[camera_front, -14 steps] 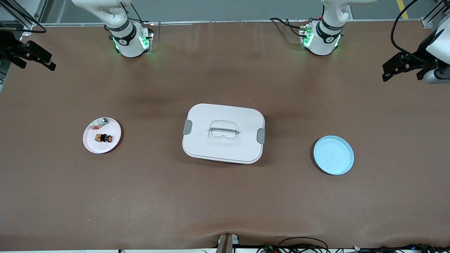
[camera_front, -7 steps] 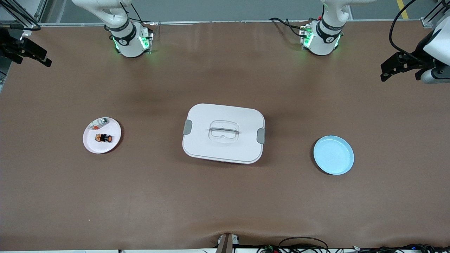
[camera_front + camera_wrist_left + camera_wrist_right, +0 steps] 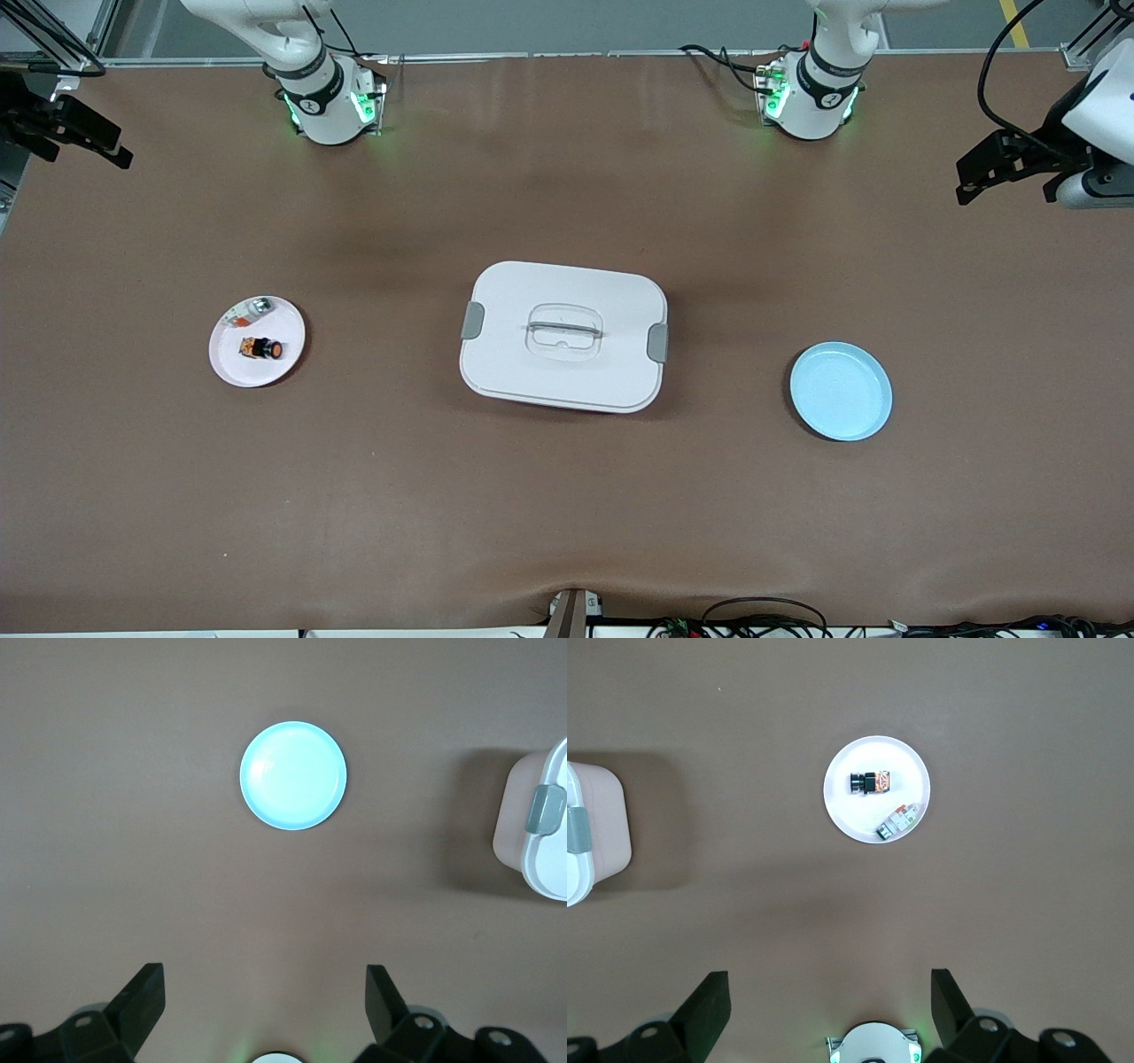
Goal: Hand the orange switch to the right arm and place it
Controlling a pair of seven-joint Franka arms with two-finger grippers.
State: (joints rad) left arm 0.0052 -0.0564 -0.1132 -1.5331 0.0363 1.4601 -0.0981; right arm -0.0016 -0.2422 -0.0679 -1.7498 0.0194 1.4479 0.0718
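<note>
Orange switch (image 3: 263, 349) lying on its side on white plate (image 3: 232, 363), long axis along the worktop (image 3: 567, 496), cap toward white box (image 3: 563, 335), left tool (image 3: 264, 1003) and right tool (image 3: 829, 1001) high, fingers apart, empty, waiting

Brown worktop (image 3: 567, 496) carrying three items in a row: a small white plate (image 3: 232, 365) toward the right arm's end, a closed white lidded box (image 3: 563, 337) with grey side latches at centre, and a light blue plate (image 3: 841, 392) toward the left arm's end.
</note>
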